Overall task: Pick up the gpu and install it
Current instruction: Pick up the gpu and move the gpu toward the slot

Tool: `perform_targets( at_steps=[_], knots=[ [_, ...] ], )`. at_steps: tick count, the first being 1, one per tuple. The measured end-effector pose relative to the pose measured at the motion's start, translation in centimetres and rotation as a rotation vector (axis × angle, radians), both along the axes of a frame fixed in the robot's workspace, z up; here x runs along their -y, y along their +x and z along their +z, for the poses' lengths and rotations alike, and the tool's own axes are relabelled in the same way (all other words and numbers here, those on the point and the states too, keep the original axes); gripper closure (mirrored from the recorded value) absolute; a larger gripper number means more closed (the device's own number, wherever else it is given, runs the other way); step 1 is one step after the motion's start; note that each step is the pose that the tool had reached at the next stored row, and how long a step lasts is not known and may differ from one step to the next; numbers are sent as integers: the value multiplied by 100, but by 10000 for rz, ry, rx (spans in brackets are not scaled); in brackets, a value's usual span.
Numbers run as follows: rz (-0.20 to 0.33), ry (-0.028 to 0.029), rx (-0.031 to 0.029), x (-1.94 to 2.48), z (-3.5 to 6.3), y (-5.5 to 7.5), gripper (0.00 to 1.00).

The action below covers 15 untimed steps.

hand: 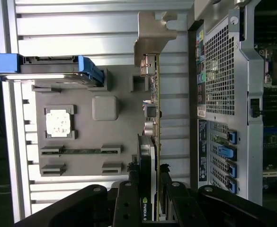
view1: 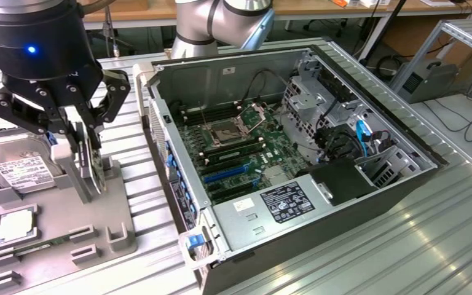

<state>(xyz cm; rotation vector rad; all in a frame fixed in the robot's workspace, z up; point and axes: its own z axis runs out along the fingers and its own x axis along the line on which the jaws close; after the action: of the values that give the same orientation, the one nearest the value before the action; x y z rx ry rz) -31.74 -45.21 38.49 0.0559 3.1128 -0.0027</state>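
Here's the tool [view1: 86,167], down over the grey tray [view1: 105,236] at the exterior view's left, and it has the gpu [view1: 101,181] between its fingers. The jaws are closed part-way, one finger on each face of the card, gripping it. The gpu stands upright on its edge in the tray and has not been lifted clear. From the wrist view you see the card edge-on [hand: 153,109], the tool [hand: 147,174] clamped on the fan end, a green logo showing between the fingers, and the silver bracket [hand: 152,33] sticking out at the far end, past the edge of the tray [hand: 121,123]. Other parts sit in the tray: the hard drive [view1: 19,167] with its white label just beside the tool, then the cpu [view1: 15,224] in its square pocket, and the memory stick [view1: 39,247] lying flat in its slot near the cpu. In the wrist view the hard drive [hand: 48,68] shows blue rails, with the cpu [hand: 59,123] and memory stick [hand: 79,151] apart from the gpu. The open case [view1: 252,232] lies on its side on the ribbed metal surface [view1: 408,246] just beside the tray, its board with blue slots [view1: 224,175] facing up; its vented back panel [hand: 223,75] runs alongside the card. The grey arm [view1: 219,24] rises behind the case.
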Motion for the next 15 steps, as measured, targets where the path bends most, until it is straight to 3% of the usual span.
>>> perform_targets(
  at_steps=[4,15],
  knots=[
    [0,-4,-5,0,20,0,73],
    [0,1,1,0,214,0,73]
  ],
)
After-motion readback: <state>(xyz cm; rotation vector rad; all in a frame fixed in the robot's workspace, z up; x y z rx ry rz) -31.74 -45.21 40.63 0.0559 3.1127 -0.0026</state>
